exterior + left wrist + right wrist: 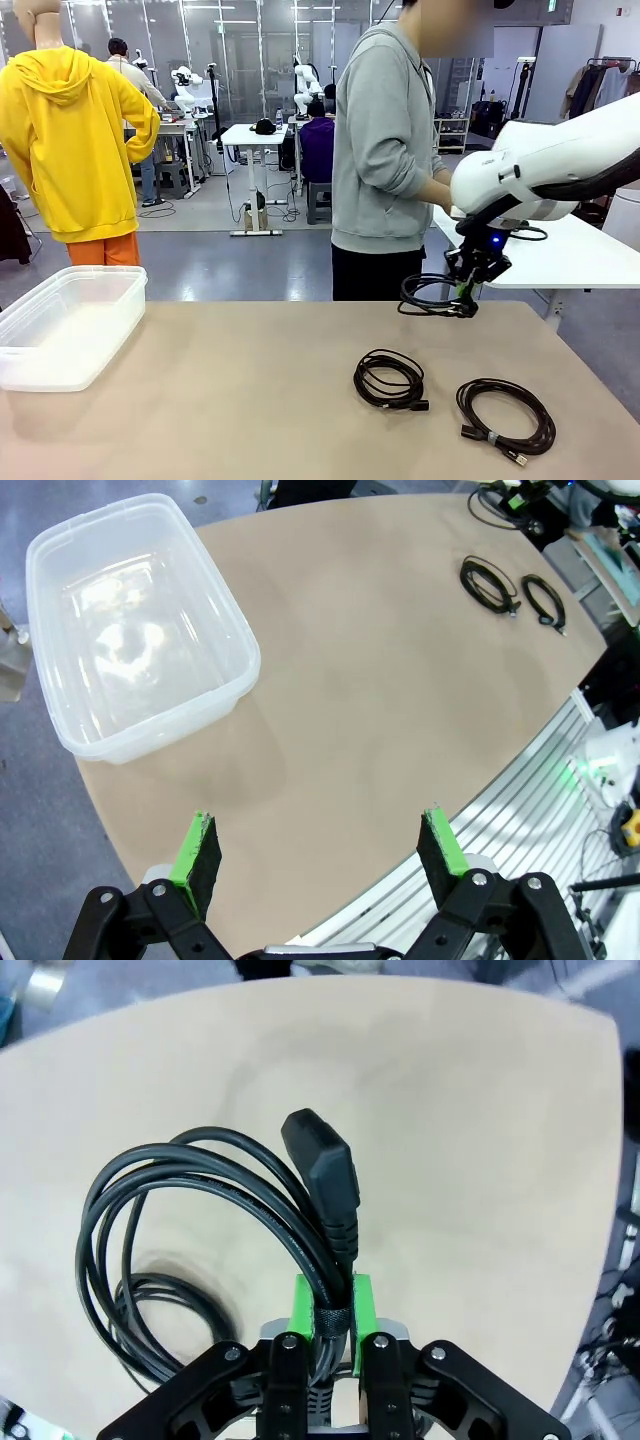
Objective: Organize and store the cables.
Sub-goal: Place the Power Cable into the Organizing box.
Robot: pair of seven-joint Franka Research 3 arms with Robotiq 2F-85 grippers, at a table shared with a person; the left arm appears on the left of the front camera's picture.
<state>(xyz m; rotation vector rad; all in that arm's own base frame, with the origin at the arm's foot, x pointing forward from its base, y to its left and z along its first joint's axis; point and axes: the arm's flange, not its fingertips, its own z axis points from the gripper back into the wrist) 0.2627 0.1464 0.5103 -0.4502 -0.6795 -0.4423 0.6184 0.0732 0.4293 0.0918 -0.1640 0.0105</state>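
**A:** What is sitting where, starting from the left?

**B:** The clear bin (70, 325) is sitting at the left end of the table (250, 400). The left gripper (318, 832) is hovering over that side with its jaws spread wide, holding nothing. Toward the right, two cables are lying flat on the table: a smaller coil (390, 380), then a larger coil (505, 417) just beside it, not touching. Between them from left to right, the right gripper (466, 292) is clamping a third coil (428, 293) in the air near the table's far side.

**A:** How should that carry go?

**B:** I'm judging the open table left of the two lying coils to be the goal. The pads (303, 1305) are pinching the bundle at one spot, just below the plug (322, 1165), so the loops are hanging free. That is calling for a slow, level sweep across, high enough for the slack to clear the lying coils. Then it should lower onto the table beside the other coils before letting go. Otherwise a loop is risking a snag on another coil, or the coil is spilling open.

**A:** Which way is it pointing?

**B:** In the wrist view the plug is pointing straight away from the fingers, along their line, and the loops are fanning off to one side. From the front, the coil is sticking out to the left of the gripper, close to level, with its long axis running left to right across the table.
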